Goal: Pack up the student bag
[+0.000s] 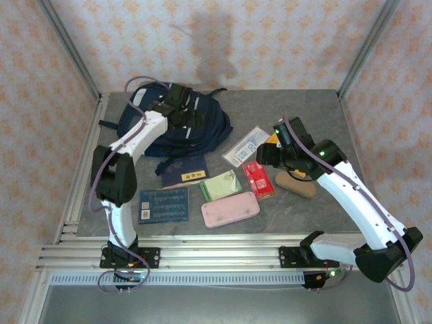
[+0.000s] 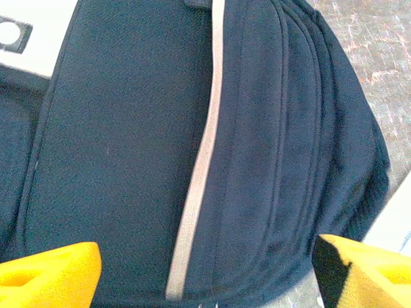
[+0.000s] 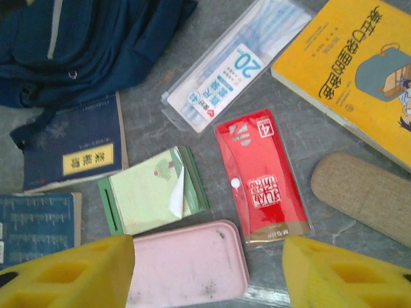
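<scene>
From above, the backpack (image 1: 202, 128) lies far left on the table (image 1: 317, 115) with the left gripper (image 1: 177, 101) over it, and the right gripper (image 1: 270, 154) hangs mid-right. In the left wrist view its fingers stand wide apart over navy fabric, holding nothing. In the right wrist view the fingers are parted and empty above a pink case (image 3: 189, 263).

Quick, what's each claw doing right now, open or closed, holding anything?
Left claw: open above the student bag, holding nothing.
Right claw: open above the pink case, holding nothing.
</scene>
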Tool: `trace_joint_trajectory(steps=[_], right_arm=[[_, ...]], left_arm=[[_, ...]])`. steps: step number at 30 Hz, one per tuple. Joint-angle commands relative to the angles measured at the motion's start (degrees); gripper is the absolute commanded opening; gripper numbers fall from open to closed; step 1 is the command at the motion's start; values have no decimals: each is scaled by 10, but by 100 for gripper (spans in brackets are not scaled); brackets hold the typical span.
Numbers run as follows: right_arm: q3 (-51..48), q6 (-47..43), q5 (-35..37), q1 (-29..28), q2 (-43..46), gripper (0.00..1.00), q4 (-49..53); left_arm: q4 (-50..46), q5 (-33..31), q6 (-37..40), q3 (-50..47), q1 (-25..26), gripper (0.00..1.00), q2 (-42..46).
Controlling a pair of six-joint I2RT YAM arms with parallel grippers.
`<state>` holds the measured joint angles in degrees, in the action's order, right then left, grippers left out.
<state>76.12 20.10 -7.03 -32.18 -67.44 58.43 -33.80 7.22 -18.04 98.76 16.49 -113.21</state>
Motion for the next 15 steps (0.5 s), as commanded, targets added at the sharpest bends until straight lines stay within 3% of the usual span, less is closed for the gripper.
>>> trace_joint_trajectory(steps=[1, 8, 12, 15], right_arm=[[20, -6, 0, 3, -18, 57, 36], [46, -6, -1, 4, -42, 43, 64], [51, -8, -11, 4, -46, 35, 64], [51, -11, -8, 4, -49, 25, 72]], left_arm=[[9, 35, 31, 58, -10, 83, -55], [0, 54, 35, 162, -15, 78, -169], [-14, 104, 41, 218, -17, 55, -212], [-16, 100, 37, 233, -17, 35, -222]])
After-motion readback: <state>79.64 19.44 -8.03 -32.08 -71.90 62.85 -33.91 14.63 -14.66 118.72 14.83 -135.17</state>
